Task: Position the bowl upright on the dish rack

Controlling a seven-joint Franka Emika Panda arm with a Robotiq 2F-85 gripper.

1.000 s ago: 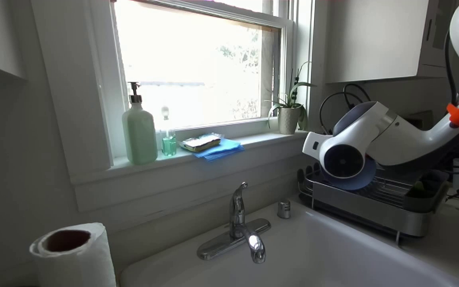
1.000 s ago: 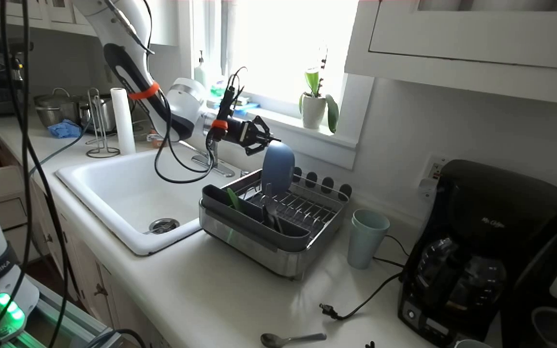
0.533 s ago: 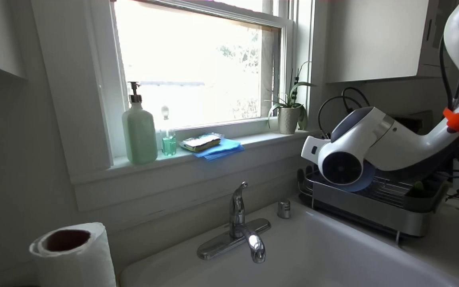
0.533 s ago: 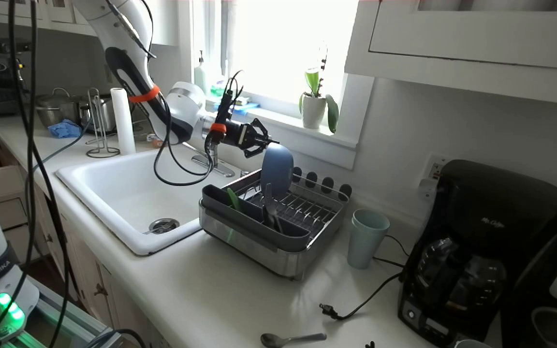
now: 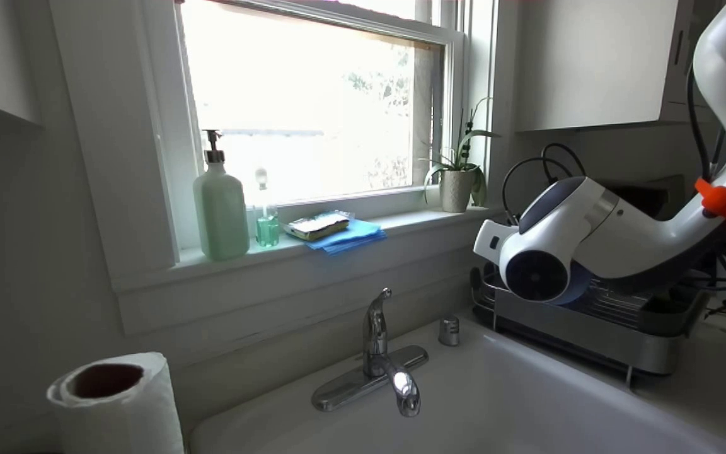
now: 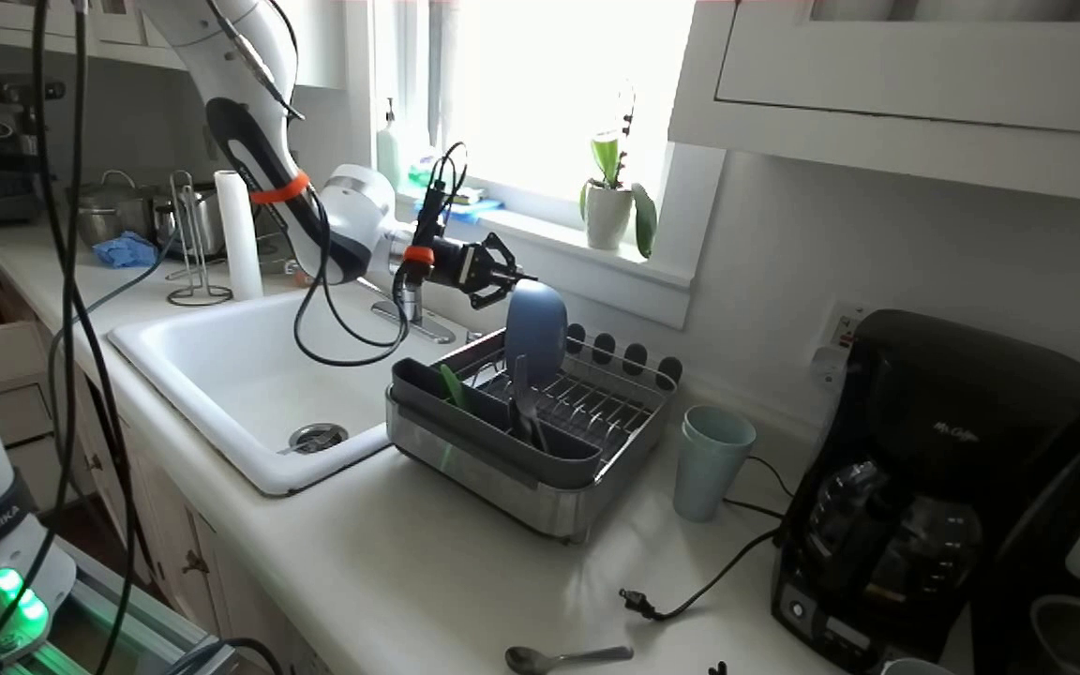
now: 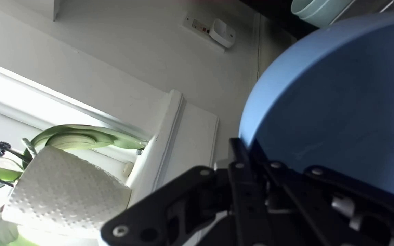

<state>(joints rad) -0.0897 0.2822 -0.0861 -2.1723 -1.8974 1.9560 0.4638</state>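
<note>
The blue bowl (image 6: 537,330) stands on edge, its rim pointing up, over the wire area of the silver-grey dish rack (image 6: 476,487). My gripper (image 6: 521,277) reaches in from the sink side and pinches the top of that rim. In the wrist view the bowl (image 7: 340,109) fills the right side, and the fingers of my gripper (image 7: 247,145) are closed on its edge. In an exterior view the arm hides most of the bowl (image 5: 580,284) above the rack (image 5: 564,321). Whether the bowl's lower edge touches the wires, I cannot tell.
A dark cutlery holder (image 6: 465,422) with several utensils lines the rack's near side. Stacked pale cups (image 6: 713,464) and a black coffee maker (image 6: 934,469) stand to the right. The white sink (image 6: 249,394) lies left; a potted plant (image 6: 607,216) sits on the sill behind.
The arm, gripper and bowl have come down a little over the rack, shifting slightly toward the sink. The grip on the rim has stayed the same.
</note>
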